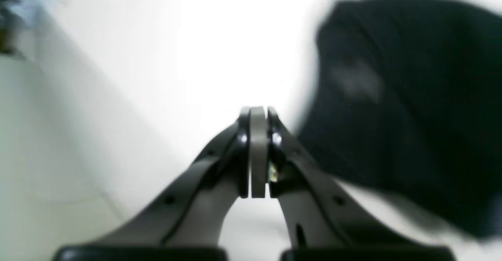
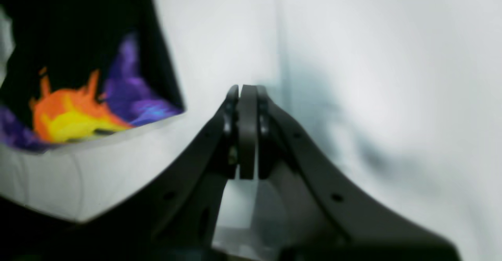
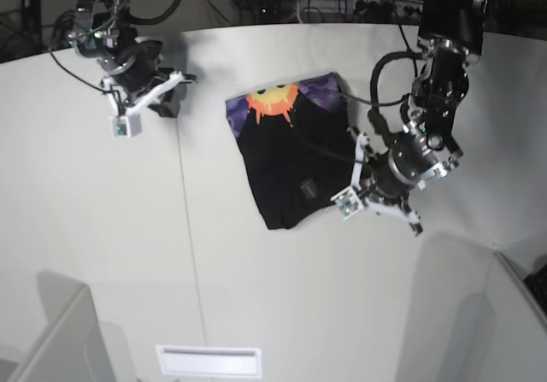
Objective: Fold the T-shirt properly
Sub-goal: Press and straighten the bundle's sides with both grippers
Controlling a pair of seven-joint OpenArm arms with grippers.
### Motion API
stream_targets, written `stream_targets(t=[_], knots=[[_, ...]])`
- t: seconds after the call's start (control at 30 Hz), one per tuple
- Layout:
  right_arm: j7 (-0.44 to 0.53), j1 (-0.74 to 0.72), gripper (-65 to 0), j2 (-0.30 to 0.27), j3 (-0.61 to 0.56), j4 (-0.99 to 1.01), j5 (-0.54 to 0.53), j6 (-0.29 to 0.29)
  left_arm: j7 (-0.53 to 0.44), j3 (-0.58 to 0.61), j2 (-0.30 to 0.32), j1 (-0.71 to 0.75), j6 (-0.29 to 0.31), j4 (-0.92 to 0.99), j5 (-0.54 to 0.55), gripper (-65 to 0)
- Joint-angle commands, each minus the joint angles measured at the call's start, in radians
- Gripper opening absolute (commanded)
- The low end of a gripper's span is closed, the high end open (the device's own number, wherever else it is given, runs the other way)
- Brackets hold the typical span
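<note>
The T-shirt (image 3: 291, 160) lies folded into a compact black shape in the middle of the white table (image 3: 102, 228), its orange-yellow sun and purple print showing at the far edge. My left gripper (image 3: 373, 190) hovers just off the shirt's right edge. In the left wrist view it (image 1: 257, 112) is shut with nothing between the fingers, and the black cloth (image 1: 411, 96) lies to its right. My right gripper (image 3: 167, 98) stays at the far left, apart from the shirt. In the right wrist view it (image 2: 248, 90) is shut and empty, with the print (image 2: 78, 112) off to its left.
A thin seam (image 3: 184, 228) runs down the table left of the shirt. Cables and equipment (image 3: 342, 6) crowd the space behind the far edge. Grey panels stand at the front corners (image 3: 60, 331) (image 3: 479, 314), and a white slot (image 3: 209, 361) sits at the front edge.
</note>
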State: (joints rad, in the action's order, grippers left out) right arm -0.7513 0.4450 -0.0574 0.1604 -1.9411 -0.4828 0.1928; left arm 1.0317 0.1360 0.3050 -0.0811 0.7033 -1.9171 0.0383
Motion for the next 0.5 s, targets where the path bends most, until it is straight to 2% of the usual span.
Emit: stream_targets(t=[0.0, 0.2, 0.47], knots=[[0.017, -0.015, -65.0, -0.012, -0.023, -0.025, -0.009, 0.004, -0.009, -0.029, 0.024, 0.020, -0.005, -0.012, -0.013, -65.0], [0.009, -0.076, -65.0, -0.025, -0.127, -0.036, -0.007, -0.002, -0.012, -0.120, 0.043, 0.200, -0.005, -0.008, -0.015, -65.0], [-0.034, -0.117, -65.0, -0.026, -0.144, -0.016, -0.006, 0.001, -0.014, -0.118, 0.033, 0.203, -0.005, 0.141, -0.021, -65.0]])
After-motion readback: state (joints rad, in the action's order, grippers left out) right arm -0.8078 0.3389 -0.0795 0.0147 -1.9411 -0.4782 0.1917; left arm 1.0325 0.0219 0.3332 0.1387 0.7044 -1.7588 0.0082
